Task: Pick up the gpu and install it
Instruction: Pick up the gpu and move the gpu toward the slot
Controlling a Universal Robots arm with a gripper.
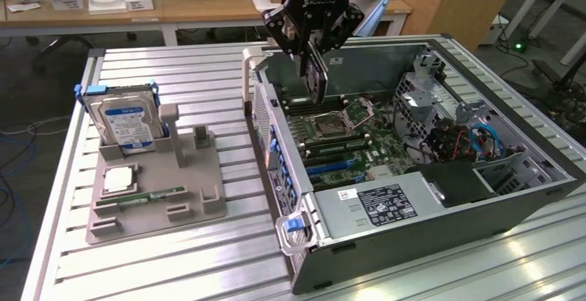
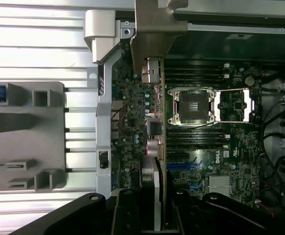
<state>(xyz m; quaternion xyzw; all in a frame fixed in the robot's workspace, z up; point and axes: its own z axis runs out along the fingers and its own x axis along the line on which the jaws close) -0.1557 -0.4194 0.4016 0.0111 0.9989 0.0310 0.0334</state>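
**Gripper holds the gpu over the open computer**

The gripper (image 1: 311, 53) is at 12 o'clock in the exterior view. It hangs above the open computer case (image 1: 430, 239). Its jaws are clamped on the gpu (image 1: 317, 81), with 1 black finger (image 2: 125, 215) on each flat side. The gpu stands up on its edge, and its thin side faces the camera. It is over the green motherboard (image 1: 357, 151). Its low edge is close to the square chip socket (image 1: 330, 124), on the socket's 12 o'clock side. I cannot tell if the gpu touches the board.

In the wrist view the silver bracket (image 2: 157, 39) is on the end of the gpu that is far from the gripper.

A grey holder (image 1: 183, 177) lies on the metal table (image 1: 183, 75), well apart from the case, at 9 o'clock in the exterior view. A hard drive (image 1: 128, 126) with a blue label stands upright at the holder's 11 o'clock. A thin green memory stick (image 1: 147, 197) lies flat near its 6 o'clock.
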